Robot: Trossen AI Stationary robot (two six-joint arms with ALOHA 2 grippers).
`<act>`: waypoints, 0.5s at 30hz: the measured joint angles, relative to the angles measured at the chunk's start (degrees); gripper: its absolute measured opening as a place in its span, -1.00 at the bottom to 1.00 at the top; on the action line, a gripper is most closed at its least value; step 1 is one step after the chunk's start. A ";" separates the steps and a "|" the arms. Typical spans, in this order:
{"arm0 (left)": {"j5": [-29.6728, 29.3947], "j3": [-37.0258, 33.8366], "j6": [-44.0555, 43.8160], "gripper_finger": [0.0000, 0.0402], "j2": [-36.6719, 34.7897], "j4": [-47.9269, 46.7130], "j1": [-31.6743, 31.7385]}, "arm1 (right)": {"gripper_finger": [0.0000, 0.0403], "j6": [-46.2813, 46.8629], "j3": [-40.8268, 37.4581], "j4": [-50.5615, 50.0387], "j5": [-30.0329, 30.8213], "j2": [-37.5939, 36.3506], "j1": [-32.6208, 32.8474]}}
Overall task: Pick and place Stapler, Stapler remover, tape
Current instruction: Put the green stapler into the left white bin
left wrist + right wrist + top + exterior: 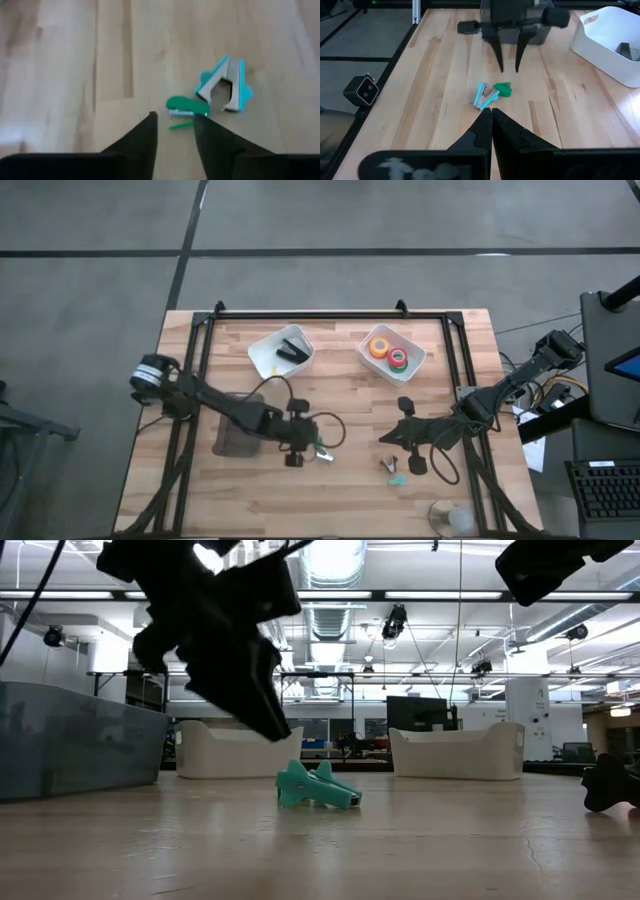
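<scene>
Your left gripper [320, 442] hangs over the middle of the table [340, 395], its two fingers [145, 140] a narrow gap apart and holding nothing. In the left wrist view they point at two things lying on the bare wood just ahead: a small green stapler [186, 107] nearest the fingertips, and a teal staple remover [225, 85] touching it on the far side. In the right wrist view the same gripper [508, 62] points down above the pair, clear of both.

Your right gripper [385, 440] sits to the right of the pair, facing the left gripper across them. Its fingers [485, 127] are pressed together with nothing between them, and the teal staple remover [484, 96] and the green stapler [503, 89] lie just ahead of its tips. From table height the teal staple remover [315, 786] rests on the wood with the dark bulk of an arm above and to its left.

The other stapler [292, 348] is lying inside the white bin [262, 352] at the far left of the table, its dark body against the bin's right wall. The tape rolls are in the second white bin [415, 362] at the far right: you can see an orange roll [379, 346] and a red roll [399, 358] with green showing at its edge. A grey box [232, 438] sits on the table beneath your left arm.
</scene>
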 joint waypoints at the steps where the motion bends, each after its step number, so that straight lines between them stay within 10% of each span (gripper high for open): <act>1: -0.03 -0.01 0.36 -0.30 0.74 0.11 -0.16 | -0.96 0.00 -0.01 0.00 0.02 0.00 0.00; 15: -1.84 0.00 14.24 -0.17 5.90 0.49 -0.93 | -0.96 0.03 -0.67 0.35 0.06 0.00 -0.02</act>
